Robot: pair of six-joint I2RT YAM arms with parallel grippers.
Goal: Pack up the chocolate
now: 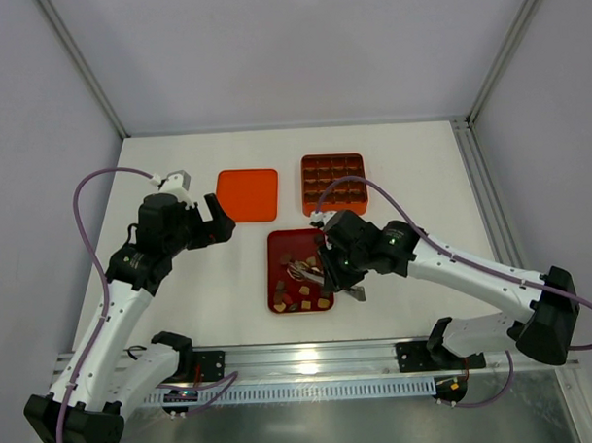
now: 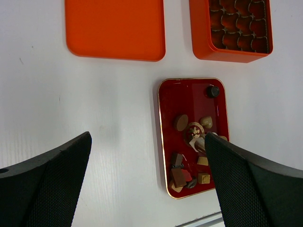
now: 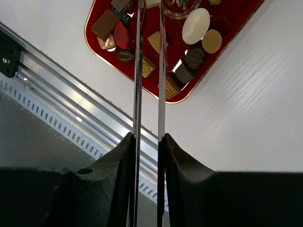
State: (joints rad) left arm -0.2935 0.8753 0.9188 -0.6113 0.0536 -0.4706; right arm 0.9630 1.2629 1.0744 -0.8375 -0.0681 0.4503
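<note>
The chocolate (image 2: 180,122) lies as several small brown, tan and cream pieces in a dark red tray (image 2: 184,97), mostly in its near half. My right gripper (image 3: 147,137) is shut on a pair of metal tongs (image 3: 138,71), whose two blades reach down over the pieces (image 3: 196,25). A pale piece shows between the blade tips at the top edge of the right wrist view; I cannot tell whether it is pinched. Left of the tray, my left gripper (image 2: 147,137) hangs open and holds nothing. From above, the right gripper (image 1: 329,264) sits over the tray (image 1: 287,243).
An orange box (image 1: 306,187) with grid compartments stands behind the tray, with its flat orange lid (image 1: 247,194) to the left. An aluminium rail (image 3: 71,94) runs along the table's near edge, close to the tray.
</note>
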